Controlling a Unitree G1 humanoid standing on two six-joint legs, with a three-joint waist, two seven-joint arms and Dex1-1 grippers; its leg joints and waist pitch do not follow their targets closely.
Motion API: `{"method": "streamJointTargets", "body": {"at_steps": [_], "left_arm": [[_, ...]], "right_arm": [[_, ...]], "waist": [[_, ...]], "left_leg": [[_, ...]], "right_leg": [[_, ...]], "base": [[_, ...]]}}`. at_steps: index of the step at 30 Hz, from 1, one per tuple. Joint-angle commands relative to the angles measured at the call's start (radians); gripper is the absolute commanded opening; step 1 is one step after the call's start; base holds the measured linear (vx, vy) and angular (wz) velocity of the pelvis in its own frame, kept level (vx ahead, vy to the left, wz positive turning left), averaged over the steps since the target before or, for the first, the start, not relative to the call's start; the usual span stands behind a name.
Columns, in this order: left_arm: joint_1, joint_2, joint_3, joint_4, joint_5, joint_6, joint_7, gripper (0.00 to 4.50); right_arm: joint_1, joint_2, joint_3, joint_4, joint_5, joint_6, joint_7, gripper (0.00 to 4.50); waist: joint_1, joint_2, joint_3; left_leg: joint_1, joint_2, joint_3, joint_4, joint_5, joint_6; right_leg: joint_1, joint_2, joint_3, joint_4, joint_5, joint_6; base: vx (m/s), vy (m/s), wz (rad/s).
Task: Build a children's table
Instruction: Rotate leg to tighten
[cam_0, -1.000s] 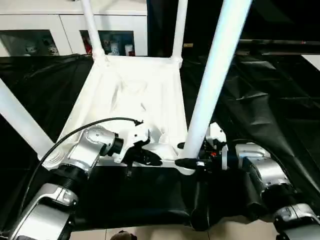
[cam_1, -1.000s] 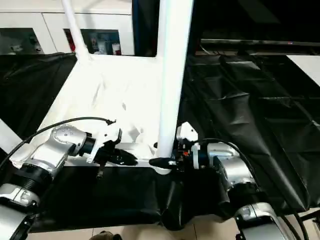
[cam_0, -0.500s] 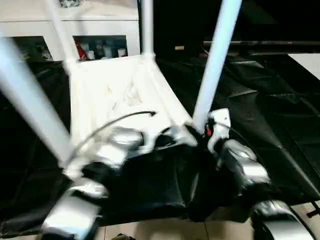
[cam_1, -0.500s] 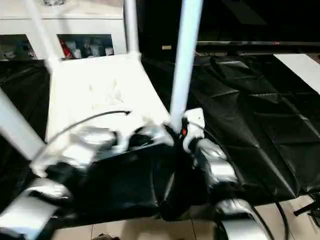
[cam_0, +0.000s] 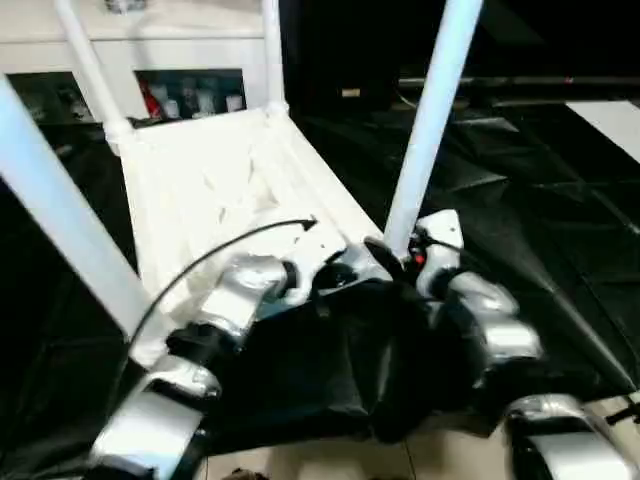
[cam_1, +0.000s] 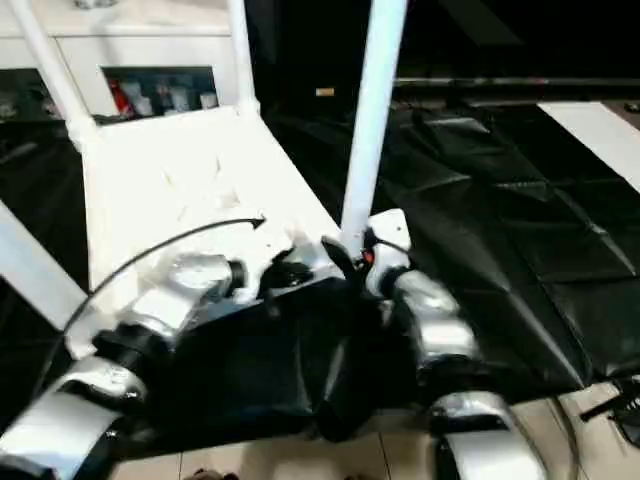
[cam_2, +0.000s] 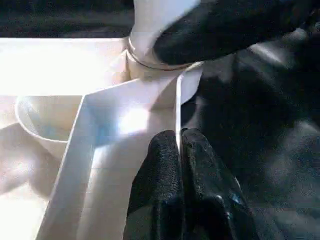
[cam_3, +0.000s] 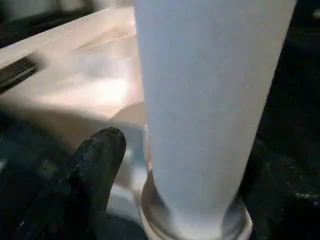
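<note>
White leg (cam_3: 210, 100) apparently in corner socket (cam_3: 195, 220)

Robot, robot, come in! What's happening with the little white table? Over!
Left gripper shut, pinching the table's edge rib. Right gripper around the near leg. Four legs up. Over.

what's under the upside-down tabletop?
Black sheeting spreads beneath the tabletop and beyond it on all sides. Whatever lies directly below the white panel, and the surface beneath the sheeting, is covered and cannot be seen.

The children's table (cam_0: 215, 185) lies upside down on a sheet (cam_0: 520, 200), legs (cam_0: 428, 120) up.
</note>
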Motion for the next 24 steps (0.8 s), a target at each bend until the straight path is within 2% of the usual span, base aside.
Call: {"method": "streamJointTargets", "body": {"at_steps": [1, 2, 3, 4, 8, 10, 11, 15, 17, 18, 19, 20, 22, 23, 24], "left_arm": [[0.014, 0.012, -0.045, -0.003, 0.005, 0.005, -0.073, 0.0], [0.016, 0.03, -0.054, -0.007, 0.008, 0.006, -0.106, 0.0], [0.017, 0.051, -0.064, -0.013, 0.01, 0.011, -0.144, 0.0], [0.018, 0.067, -0.073, -0.018, 0.012, 0.016, -0.171, 0.0], [0.037, 0.152, -0.121, -0.065, 0.007, -0.005, -0.342, 0.0], [0.041, 0.164, -0.12, -0.076, -0.001, -0.005, -0.372, 0.0], [0.04, 0.169, -0.12, -0.078, -0.002, -0.005, -0.383, 0.0], [0.039, 0.185, -0.124, -0.08, -0.003, -0.007, -0.409, 0.0], [0.038, 0.191, -0.124, -0.079, -0.004, -0.008, -0.415, 0.0], [0.037, 0.193, -0.124, -0.078, -0.005, -0.008, -0.417, 0.0], [0.037, 0.196, -0.124, -0.077, -0.006, -0.008, -0.419, 0.0], [0.037, 0.197, -0.123, -0.075, -0.007, -0.008, -0.417, 0.0], [0.037, 0.2, -0.119, -0.073, -0.006, -0.007, -0.412, 0.0], [0.038, 0.201, -0.115, -0.072, -0.006, -0.008, -0.409, 0.0], [0.039, 0.202, -0.113, -0.072, -0.007, -0.007, -0.408, 0.0]], "right_arm": [[0.023, -0.006, 0.088, -0.043, -0.006, 0.021, 0.163, 3.5], [0.032, -0.026, 0.099, -0.056, -0.005, 0.027, 0.207, 3.5], [0.039, -0.048, 0.11, -0.07, -0.004, 0.034, 0.254, 3.5], [0.044, -0.062, 0.117, -0.08, -0.002, 0.038, 0.282, 3.5], [0.048, -0.112, 0.139, -0.095, -0.003, 0.042, 0.373, 3.5], [0.046, -0.117, 0.139, -0.095, -0.007, 0.043, 0.39, 3.5], [0.045, -0.119, 0.139, -0.095, -0.009, 0.044, 0.397, 3.5], [0.045, -0.123, 0.147, -0.104, -0.009, 0.053, 0.415, 3.5], [0.043, -0.121, 0.146, -0.104, -0.008, 0.056, 0.418, 3.27], [0.04, -0.118, 0.144, -0.102, -0.004, 0.059, 0.418, 3.17], [0.037, -0.114, 0.143, -0.1, 0.003, 0.063, 0.421, 3.12], [0.036, -0.112, 0.143, -0.098, 0.006, 0.064, 0.423, 3.12], [0.035, -0.108, 0.143, -0.098, 0.014, 0.067, 0.435, 2.8], [0.037, -0.106, 0.146, -0.099, 0.014, 0.068, 0.442, 2.75], [0.037, -0.105, 0.148, -0.1, 0.014, 0.069, 0.445, 2.69]], "waist": [[0.006, -0.01, -0.05], [0.008, -0.01, -0.05], [0.014, -0.008, -0.052], [0.014, -0.008, -0.052], [0.021, -0.006, -0.059], [0.023, -0.006, -0.06], [0.025, 0.005, -0.061], [0.034, 0.005, -0.059], [0.035, 0.004, -0.058], [0.035, -0.003, -0.058], [0.037, -0.003, -0.058], [0.037, -0.006, -0.058], [0.038, -0.003, -0.059], [0.04, -0.011, -0.06], [0.041, -0.012, -0.06]], "left_leg": [[0.022, 0.071, -0.046, -0.08, -0.313, 0.042], [0.024, 0.072, -0.045, -0.08, -0.308, 0.043], [0.025, 0.074, -0.04, -0.078, -0.282, 0.051], [0.025, 0.074, -0.04, -0.078, -0.282, 0.051], [0.024, 0.074, -0.035, -0.069, -0.193, 0.077], [0.024, 0.073, -0.033, -0.067, -0.179, 0.085], [0.026, 0.073, -0.032, -0.067, -0.174, 0.084], [0.032, 0.076, -0.032, -0.072, -0.219, 0.055], [0.033, 0.077, -0.033, -0.076, -0.248, 0.032], [0.033, 0.077, -0.033, -0.076, -0.252, 0.029], [0.033, 0.077, -0.033, -0.076, -0.251, 0.026], [0.033, 0.077, -0.033, -0.075, -0.248, 0.026], [0.032, 0.076, -0.033, -0.074, -0.231, 0.03], [0.03, 0.075, -0.032, -0.071, -0.205, 0.044], [0.03, 0.075, -0.031, -0.07, -0.198, 0.048]], "right_leg": [[0.028, -0.062, 0.045, -0.076, -0.323, -0.204], [0.028, -0.061, 0.044, -0.076, -0.314, -0.208], [0.03, -0.055, 0.043, -0.068, -0.264, -0.221], [0.03, -0.055, 0.043, -0.068, -0.264, -0.221], [0.034, -0.054, 0.04, -0.046, -0.117, -0.277], [0.035, -0.054, 0.04, -0.042, -0.095, -0.287], [0.034, -0.053, 0.04, -0.042, -0.076, -0.294], [0.033, -0.052, 0.04, -0.045, -0.126, -0.293], [0.032, -0.053, 0.042, -0.048, -0.156, -0.284], [0.033, -0.053, 0.042, -0.048, -0.163, -0.281], [0.033, -0.056, 0.043, -0.048, -0.173, -0.277], [0.033, -0.056, 0.043, -0.049, -0.175, -0.276], [0.033, -0.057, 0.044, -0.047, -0.164, -0.275], [0.034, -0.057, 0.044, -0.044, -0.145, -0.277], [0.035, -0.058, 0.043, -0.043, -0.141, -0.277]], "base": [[0.0, 0.0, 0.0], [0.0, 0.0, 0.0], [0.0, 0.0, 0.0], [0.0, 0.0, 0.0], [0.0, 0.0, 0.0], [0.0, 0.0, 0.0], [0.0, 0.0, 0.0], [0.0, 0.0, 0.0], [0.0, 0.0, 0.0], [0.0, 0.0, 0.0], [0.0, 0.0, 0.0], [0.0, 0.0, 0.0], [0.0, 0.0, 0.0], [0.0, 0.0, 0.0], [0.0, 0.0, 0.0]]}}
